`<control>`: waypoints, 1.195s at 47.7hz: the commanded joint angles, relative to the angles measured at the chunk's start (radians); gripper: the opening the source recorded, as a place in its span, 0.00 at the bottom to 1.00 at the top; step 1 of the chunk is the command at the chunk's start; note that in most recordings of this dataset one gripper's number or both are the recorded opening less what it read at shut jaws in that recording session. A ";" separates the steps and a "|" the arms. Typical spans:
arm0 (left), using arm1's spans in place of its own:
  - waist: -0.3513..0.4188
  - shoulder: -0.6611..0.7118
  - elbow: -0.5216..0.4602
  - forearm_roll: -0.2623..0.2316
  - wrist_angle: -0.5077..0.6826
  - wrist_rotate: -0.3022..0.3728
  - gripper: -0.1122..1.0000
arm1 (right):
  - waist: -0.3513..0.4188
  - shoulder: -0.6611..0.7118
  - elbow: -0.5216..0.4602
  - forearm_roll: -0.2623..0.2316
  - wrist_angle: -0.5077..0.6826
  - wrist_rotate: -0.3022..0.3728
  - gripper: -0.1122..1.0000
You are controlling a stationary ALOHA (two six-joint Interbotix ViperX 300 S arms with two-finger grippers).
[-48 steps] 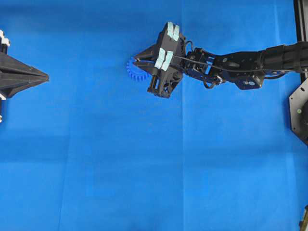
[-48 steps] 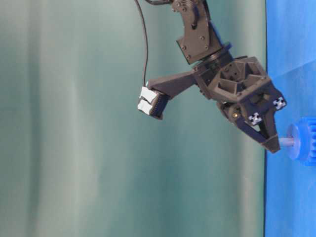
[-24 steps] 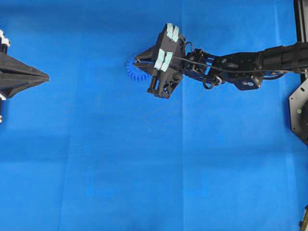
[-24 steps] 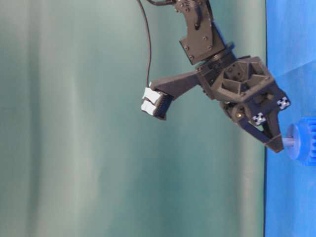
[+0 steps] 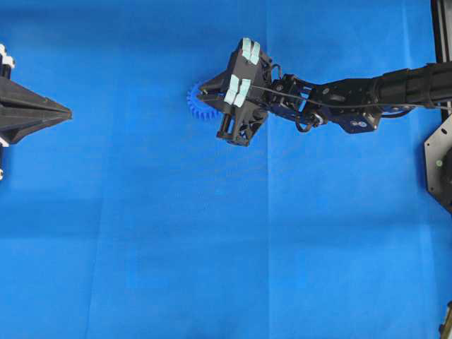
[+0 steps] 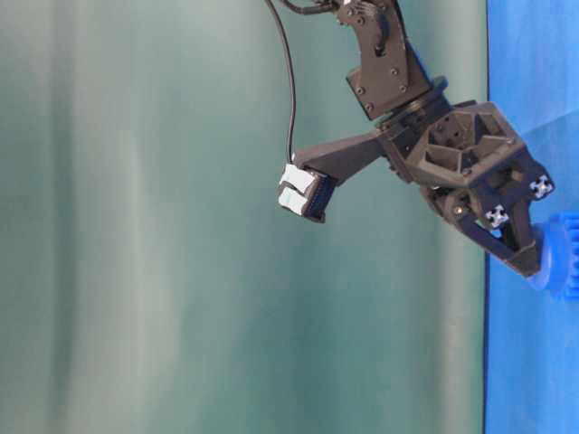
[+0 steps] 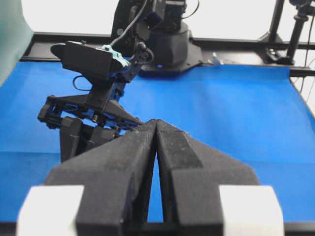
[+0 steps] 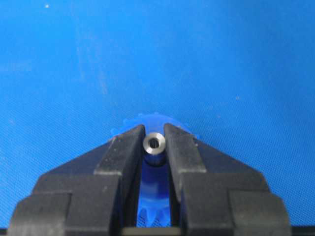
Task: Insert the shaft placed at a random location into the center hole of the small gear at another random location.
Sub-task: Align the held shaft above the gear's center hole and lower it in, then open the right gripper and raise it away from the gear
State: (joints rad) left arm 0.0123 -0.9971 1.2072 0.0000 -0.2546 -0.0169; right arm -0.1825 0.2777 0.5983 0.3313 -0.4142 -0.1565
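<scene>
The right tool pinches the shaft between its two dark fingers, and the pin's shiny round end faces the wrist camera. Directly behind the shaft lies the small gear, bright blue on the blue surface, with its teeth showing above the fingertips and again lower down between the fingers. In the table-level view the tool's tips sit right against the gear's hub, and no length of shaft shows between them, so the pin is probably already partly inside the center hole, which is hidden from every view.

To finish this step well, the pin should stay square to the gear's face and be pushed straight along its own axis, gently, so the light gear does not slide or tip. Letting go should wait until the shaft is seated, and the fingers should then part without dragging the gear.

The left tool, fingers pressed together, rests well apart from the gear, at the surface's left edge in the overhead view.
</scene>
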 commanded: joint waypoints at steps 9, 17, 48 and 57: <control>0.003 0.003 -0.009 0.002 -0.005 0.000 0.10 | 0.002 -0.015 -0.017 0.002 0.005 -0.002 0.27; 0.002 0.003 -0.009 0.000 -0.005 0.000 0.10 | 0.002 -0.015 -0.018 0.002 0.011 -0.002 0.67; 0.003 0.002 -0.011 0.000 -0.005 0.000 0.10 | 0.002 -0.216 -0.018 -0.002 0.080 -0.006 0.85; 0.003 0.002 -0.011 0.000 -0.005 0.000 0.10 | 0.002 -0.245 -0.017 -0.002 0.106 -0.006 0.85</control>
State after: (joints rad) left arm 0.0138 -1.0002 1.2072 0.0015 -0.2546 -0.0169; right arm -0.1825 0.0644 0.5952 0.3313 -0.3099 -0.1626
